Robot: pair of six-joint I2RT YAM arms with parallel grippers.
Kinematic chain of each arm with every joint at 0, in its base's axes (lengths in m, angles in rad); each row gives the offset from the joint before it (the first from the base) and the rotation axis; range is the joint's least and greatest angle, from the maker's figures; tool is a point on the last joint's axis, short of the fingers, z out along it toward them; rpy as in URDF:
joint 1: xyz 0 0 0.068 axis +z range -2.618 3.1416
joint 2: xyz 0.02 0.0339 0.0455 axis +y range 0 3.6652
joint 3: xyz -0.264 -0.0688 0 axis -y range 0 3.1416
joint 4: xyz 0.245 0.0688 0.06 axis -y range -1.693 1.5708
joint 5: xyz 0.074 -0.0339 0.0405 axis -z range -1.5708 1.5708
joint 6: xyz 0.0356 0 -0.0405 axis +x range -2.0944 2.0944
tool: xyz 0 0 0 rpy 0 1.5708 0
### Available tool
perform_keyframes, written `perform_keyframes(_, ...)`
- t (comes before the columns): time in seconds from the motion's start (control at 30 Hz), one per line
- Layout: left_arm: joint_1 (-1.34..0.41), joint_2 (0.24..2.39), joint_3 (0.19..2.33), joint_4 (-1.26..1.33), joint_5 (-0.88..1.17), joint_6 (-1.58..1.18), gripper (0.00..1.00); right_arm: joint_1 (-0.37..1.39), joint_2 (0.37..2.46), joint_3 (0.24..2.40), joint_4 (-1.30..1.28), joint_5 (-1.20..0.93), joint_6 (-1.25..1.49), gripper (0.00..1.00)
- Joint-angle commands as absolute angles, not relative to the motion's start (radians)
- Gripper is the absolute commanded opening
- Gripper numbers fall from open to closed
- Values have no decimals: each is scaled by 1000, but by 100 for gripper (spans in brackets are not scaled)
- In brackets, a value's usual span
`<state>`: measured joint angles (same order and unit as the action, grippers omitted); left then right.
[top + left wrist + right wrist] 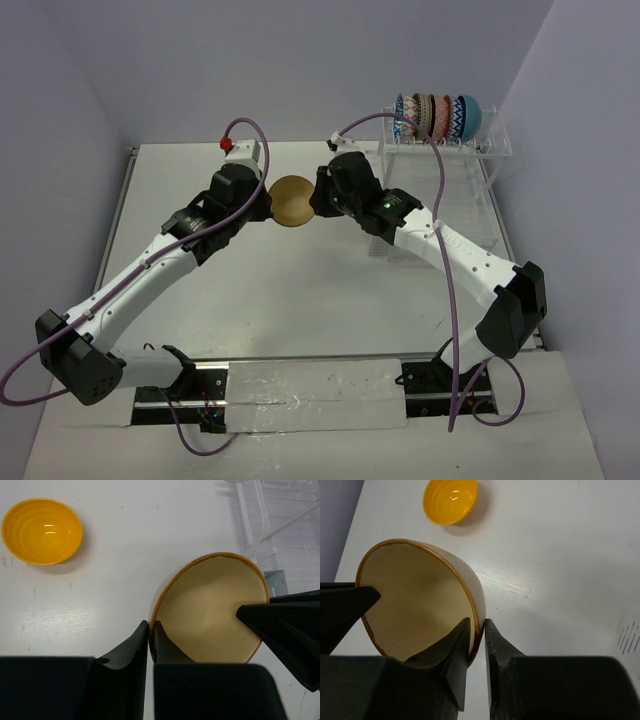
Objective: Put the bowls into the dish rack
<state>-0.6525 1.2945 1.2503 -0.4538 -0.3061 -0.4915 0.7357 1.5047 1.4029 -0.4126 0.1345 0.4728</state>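
Note:
A speckled tan bowl (pixel 292 201) hangs tilted above the table between both arms. My left gripper (pixel 151 625) is shut on its left rim, and the bowl shows right of centre in the left wrist view (pixel 212 610). My right gripper (pixel 477 622) is closing on the opposite rim, one finger inside the bowl (pixel 415 600) and one outside. An orange-yellow bowl (pixel 41 530) sits upright on the table; it also shows in the right wrist view (pixel 450 500) and is hidden in the top view. The dish rack (pixel 480 150) at the back right holds several patterned bowls and a teal one (pixel 437 117) upright in its raised row.
The rack's lower clear tray (pixel 470 205) runs along the right side of the table beside my right arm. Its white wire frame (pixel 270 525) shows in the left wrist view. Purple cables loop over both arms.

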Motion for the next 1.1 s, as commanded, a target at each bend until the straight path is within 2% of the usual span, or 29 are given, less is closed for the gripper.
perform_keyframes(0.0, -660, 1243, 1278, -380, -325, -511, 0, 746, 1506, 1454, -400, 156, 466, 24)
perform_keyframes(0.2, -660, 1239, 1267, -377, -324, -512, 0, 749, 1502, 1463, -417, 189, 456, 4)
perform_keyframes(0.27, -660, 1243, 1270, -385, -321, -512, 0, 750, 1499, 1465, -423, 212, 450, 0)
perform_keyframes(0.3, -658, 1244, 1272, -388, -319, -512, 4, 750, 1499, 1468, -432, 221, 445, 0)
perform_keyframes(0.33, -660, 1246, 1276, -391, -313, -517, 15, 750, 1499, 1470, -439, 239, 439, 0)
perform_keyframes(0.43, -660, 1239, 1278, -391, -299, -528, 39, 752, 1491, 1468, -456, 268, 428, 0)
perform_keyframes(0.47, -660, 1236, 1276, -390, -285, -531, 64, 750, 1488, 1462, -466, 299, 425, 0)
perform_keyframes(0.5, -660, 1229, 1273, -387, -284, -534, 76, 750, 1485, 1457, -471, 314, 420, 0)
perform_keyframes(0.53, -660, 1226, 1275, -385, -281, -538, 94, 750, 1476, 1453, -475, 330, 411, 0)
perform_keyframes(0.57, -660, 1223, 1275, -385, -279, -541, 98, 750, 1471, 1442, -483, 347, 405, 0)
perform_keyframes(0.8, -644, 1187, 1276, -407, -290, -552, 99, 738, 1398, 1385, -558, 602, 316, 0)
perform_keyframes(1.07, -482, 1125, 1189, -417, -178, -551, 99, 580, 1279, 1321, -630, 704, 241, 0)
